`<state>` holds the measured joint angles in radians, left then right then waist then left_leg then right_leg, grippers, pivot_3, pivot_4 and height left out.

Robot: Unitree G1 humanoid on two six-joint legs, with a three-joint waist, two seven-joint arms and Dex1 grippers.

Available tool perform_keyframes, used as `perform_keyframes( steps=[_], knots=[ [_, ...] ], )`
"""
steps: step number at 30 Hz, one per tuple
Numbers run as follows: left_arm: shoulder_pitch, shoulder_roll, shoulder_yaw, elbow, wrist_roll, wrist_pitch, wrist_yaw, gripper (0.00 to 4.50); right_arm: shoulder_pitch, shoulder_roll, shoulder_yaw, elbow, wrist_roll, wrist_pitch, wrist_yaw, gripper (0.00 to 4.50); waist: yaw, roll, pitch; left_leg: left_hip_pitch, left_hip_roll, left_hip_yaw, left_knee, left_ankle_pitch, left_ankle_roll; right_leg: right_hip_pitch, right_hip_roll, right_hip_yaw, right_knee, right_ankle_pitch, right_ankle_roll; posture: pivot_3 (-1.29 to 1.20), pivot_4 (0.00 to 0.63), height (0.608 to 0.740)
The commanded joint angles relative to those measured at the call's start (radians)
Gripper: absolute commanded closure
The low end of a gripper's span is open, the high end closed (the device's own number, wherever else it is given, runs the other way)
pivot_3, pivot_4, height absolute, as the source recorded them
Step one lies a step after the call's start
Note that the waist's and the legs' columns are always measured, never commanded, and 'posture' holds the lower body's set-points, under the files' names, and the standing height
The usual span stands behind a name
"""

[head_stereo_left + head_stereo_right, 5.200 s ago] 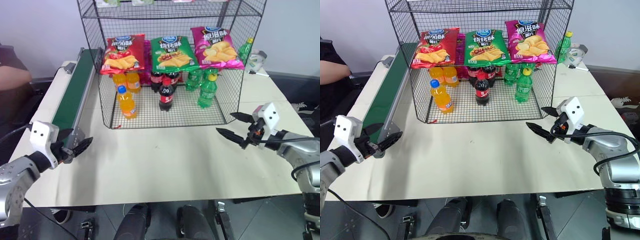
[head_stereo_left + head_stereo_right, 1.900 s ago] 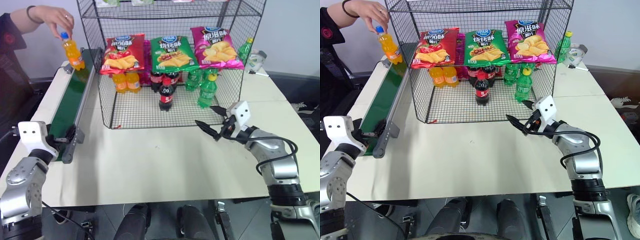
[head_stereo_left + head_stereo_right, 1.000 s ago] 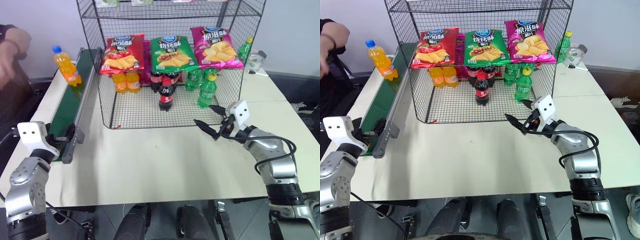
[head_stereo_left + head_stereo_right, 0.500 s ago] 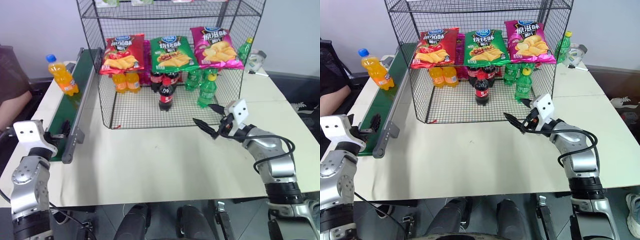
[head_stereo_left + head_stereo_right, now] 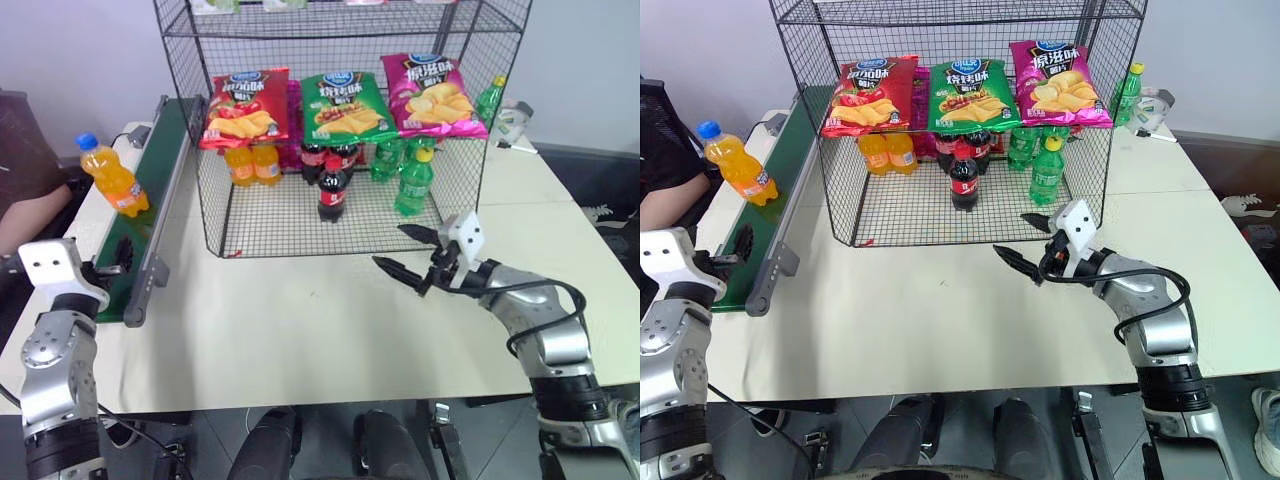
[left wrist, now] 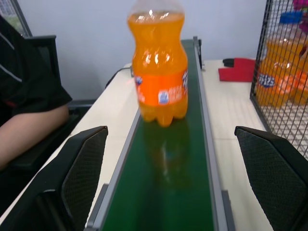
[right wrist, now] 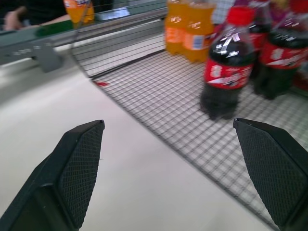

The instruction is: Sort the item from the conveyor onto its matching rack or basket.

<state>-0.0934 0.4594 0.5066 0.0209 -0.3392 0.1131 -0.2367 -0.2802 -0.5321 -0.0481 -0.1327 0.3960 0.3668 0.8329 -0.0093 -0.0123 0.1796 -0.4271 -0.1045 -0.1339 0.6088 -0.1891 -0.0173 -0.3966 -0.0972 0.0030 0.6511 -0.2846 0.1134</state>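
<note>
Your left gripper [image 6: 168, 183] sits at the near end of the conveyor [image 5: 150, 195], fingers spread wide and holding nothing. Up the belt from it, the orange soda bottle [image 5: 110, 178] stands upright on the conveyor's green belt. Your right gripper [image 5: 402, 251] hovers over the table [image 5: 300, 330] just in front of the wire rack [image 5: 340, 120], fingers wide apart and empty. Inside the rack's bottom tier stand two orange soda bottles [image 5: 252, 163], cola bottles [image 5: 332, 190] and green bottles [image 5: 412, 182]; chip bags [image 5: 345, 105] hang above them. Beside the conveyor, a person's arm [image 5: 30, 205] rests.
</note>
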Motion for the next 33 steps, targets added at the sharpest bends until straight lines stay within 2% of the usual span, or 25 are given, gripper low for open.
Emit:
perform_keyframes(
  steps=[1, 19, 32, 33],
  knots=[
    [-0.02, 0.024, 0.039, -0.016, -0.004, -0.042, 0.005, 0.08, 0.003, -0.015, -0.008, -0.065, 0.027, 0.014, 0.012, 0.0, 0.0, 0.0, 0.0, 0.0, 0.0, 0.0, 0.0, 0.0, 0.0, 0.0, 0.0, 0.0, 0.0, 0.0, 0.0, 0.0, 0.15, 0.74],
    [-0.018, 0.042, 0.069, -0.002, 0.006, -0.061, 0.027, 0.08, 0.036, -0.03, 0.001, -0.171, 0.134, 0.136, 0.082, 0.0, 0.0, 0.0, 0.0, 0.0, 0.0, 0.0, 0.0, 0.0, 0.0, 0.0, 0.0, 0.0, 0.0, 0.0, 0.0, 0.0, 0.15, 0.74],
    [-0.023, 0.039, 0.07, 0.002, -0.01, -0.048, 0.025, 0.08, 0.03, -0.022, 0.019, -0.172, 0.122, 0.131, 0.061, 0.0, 0.0, 0.0, 0.0, 0.0, 0.0, 0.0, 0.0, 0.0, 0.0, 0.0, 0.0, 0.0, 0.0, 0.0, 0.0, 0.0, 0.15, 0.74],
    [-0.022, 0.038, 0.068, 0.002, -0.008, -0.05, 0.025, 0.3, 0.03, -0.022, 0.02, -0.173, 0.122, 0.13, 0.06, 0.0, 0.001, 0.0, 0.0, 0.0, 0.0, 0.0, 0.0, 0.0, 0.0, 0.0, 0.0, 0.0, 0.0, 0.0, 0.0, 0.0, 0.15, 0.74]
  ],
)
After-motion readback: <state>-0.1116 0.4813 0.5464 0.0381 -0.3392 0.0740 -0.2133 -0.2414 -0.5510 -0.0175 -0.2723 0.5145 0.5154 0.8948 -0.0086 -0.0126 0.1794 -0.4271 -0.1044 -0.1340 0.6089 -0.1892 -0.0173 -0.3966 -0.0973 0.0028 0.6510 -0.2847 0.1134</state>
